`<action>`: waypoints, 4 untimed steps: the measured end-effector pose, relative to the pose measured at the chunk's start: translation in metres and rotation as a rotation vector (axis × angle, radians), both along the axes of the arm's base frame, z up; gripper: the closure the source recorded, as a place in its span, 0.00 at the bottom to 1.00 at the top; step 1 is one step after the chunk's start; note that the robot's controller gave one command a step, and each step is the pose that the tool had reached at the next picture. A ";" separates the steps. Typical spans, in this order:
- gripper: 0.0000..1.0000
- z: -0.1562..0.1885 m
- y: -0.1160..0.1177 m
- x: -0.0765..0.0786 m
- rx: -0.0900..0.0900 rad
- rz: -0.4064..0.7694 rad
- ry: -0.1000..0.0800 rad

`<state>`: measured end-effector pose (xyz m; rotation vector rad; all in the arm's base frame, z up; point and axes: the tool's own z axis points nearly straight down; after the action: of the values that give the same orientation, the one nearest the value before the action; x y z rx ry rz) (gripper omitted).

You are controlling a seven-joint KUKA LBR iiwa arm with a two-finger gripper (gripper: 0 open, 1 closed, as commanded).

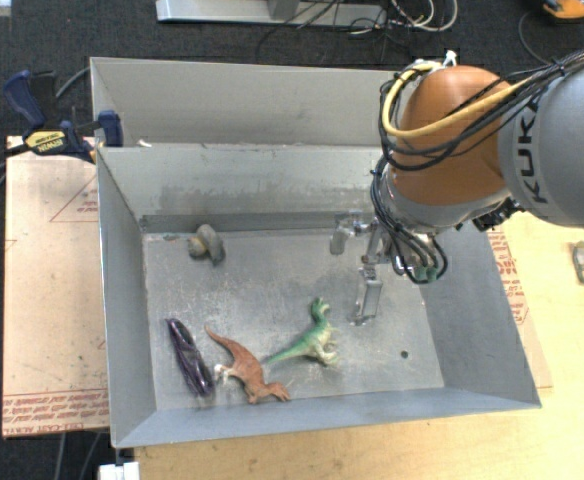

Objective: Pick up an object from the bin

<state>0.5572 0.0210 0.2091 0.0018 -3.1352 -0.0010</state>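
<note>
– Jaws at that moment: wide or narrow?
– Wide. The gripper (349, 282) had its two fingers (369, 298) spread, with nothing between them. One finger sat nearer the back wall and the other reached toward the front.
– Where was it in the bin (122, 268)?
– Right of centre, above bare floor. I couldn't tell whether the tips touched the floor. The orange wrist cover (442, 138) with its cables sat above, and the arm came in from the right.
– Nearest thing?
– A green toy dinosaur (312, 340), toward the front and about mid-width. Its head pointed up toward the gripper and its tail ran off to the left. The front finger's tip was near the head but apart from it.
– So the gripper wasn't over it?
– No. It was off to the dinosaur's right and further back.
– What else was in there?
– An orange-brown toy dinosaur (247, 368), just left of the green one and near the front wall, with its long tail stretched left and back. The green tail came close to it, but I couldn't tell whether they touched.
– And the left side?
– A dark purple long thing (189, 358) lay on the floor near the left wall, running roughly front to back. A small grey-tan lump (207, 243) sat by the back wall on the left, well apart from everything else.
– Anything picked?
– Nothing. All four things lay on the floor.
</note>
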 end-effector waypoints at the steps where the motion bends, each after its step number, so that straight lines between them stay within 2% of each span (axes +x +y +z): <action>1: 0.00 0.005 0.000 0.001 0.000 -0.001 -0.008; 2: 0.00 -0.092 0.003 -0.019 0.001 0.131 -0.004; 3: 0.00 -0.122 0.013 -0.043 0.002 0.125 -0.008; 4: 1.00 -0.138 0.001 -0.049 0.004 0.740 -0.004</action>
<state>0.5085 0.0222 0.0714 1.1370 -2.9257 -0.0028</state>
